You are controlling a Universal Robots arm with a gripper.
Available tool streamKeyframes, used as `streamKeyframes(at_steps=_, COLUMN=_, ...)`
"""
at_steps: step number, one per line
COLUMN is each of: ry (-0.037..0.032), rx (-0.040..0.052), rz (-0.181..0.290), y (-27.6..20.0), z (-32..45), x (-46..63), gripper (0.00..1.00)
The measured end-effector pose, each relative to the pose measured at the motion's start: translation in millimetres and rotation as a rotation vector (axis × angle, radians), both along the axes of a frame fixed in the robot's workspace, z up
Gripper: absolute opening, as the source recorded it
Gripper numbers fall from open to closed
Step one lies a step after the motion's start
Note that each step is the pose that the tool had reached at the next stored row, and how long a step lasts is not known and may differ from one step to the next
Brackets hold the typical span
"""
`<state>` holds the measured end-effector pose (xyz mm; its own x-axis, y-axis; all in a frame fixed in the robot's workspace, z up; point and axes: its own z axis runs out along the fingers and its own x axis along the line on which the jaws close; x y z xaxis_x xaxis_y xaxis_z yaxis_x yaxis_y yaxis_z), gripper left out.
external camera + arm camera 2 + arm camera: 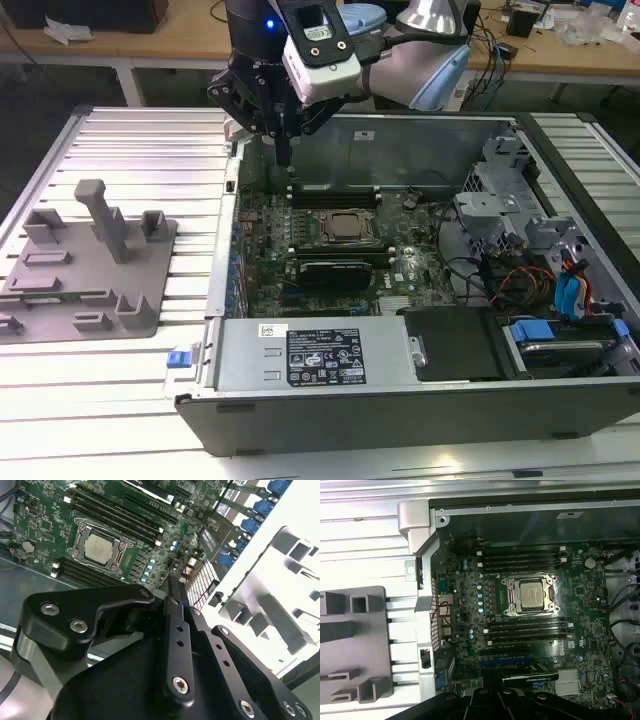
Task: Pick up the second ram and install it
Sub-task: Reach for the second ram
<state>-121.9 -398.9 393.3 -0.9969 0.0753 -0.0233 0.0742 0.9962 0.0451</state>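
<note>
My gripper [284, 158] hangs over the back left corner of the open computer case [215, 300], fingers pointing down and pressed together. Nothing shows between them. Its tip stands just above the left end of the black memory slots [335, 195] behind the silver-topped processor [347, 228]. In the second wrist view the gripper [175, 591] is shut above the motherboard, beside the processor [98, 547]. The first wrist view has slot rows [520, 560] on one side of the processor [532, 594] and further rows [527, 630] on the other. The second ram is out of view.
A grey holder [85, 265] with posts and pockets lies on the slatted table at the exterior view's left. Inside the case are a power supply [300, 355] at the front, a drive cage [495, 215] and loose cables [520, 285] at the right.
</note>
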Motion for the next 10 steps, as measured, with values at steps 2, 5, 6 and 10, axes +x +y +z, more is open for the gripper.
streamKeyframes(at_steps=2, ry=0.0, rx=0.0, rz=0.0, y=0.0, z=0.0, x=0.0, gripper=0.08)
streamKeyframes(at_steps=5, ry=0.0, rx=0.0, rz=0.0, y=0.0, z=0.0, x=0.0, gripper=0.08)
streamKeyframes(at_steps=6, ry=0.0, rx=0.0, rz=0.0, y=0.0, z=0.0, x=0.0, gripper=0.08)
streamKeyframes(at_steps=10, ry=0.0, rx=-0.0001, rz=0.0, y=0.0, z=0.0, x=-2.6, gripper=0.08)
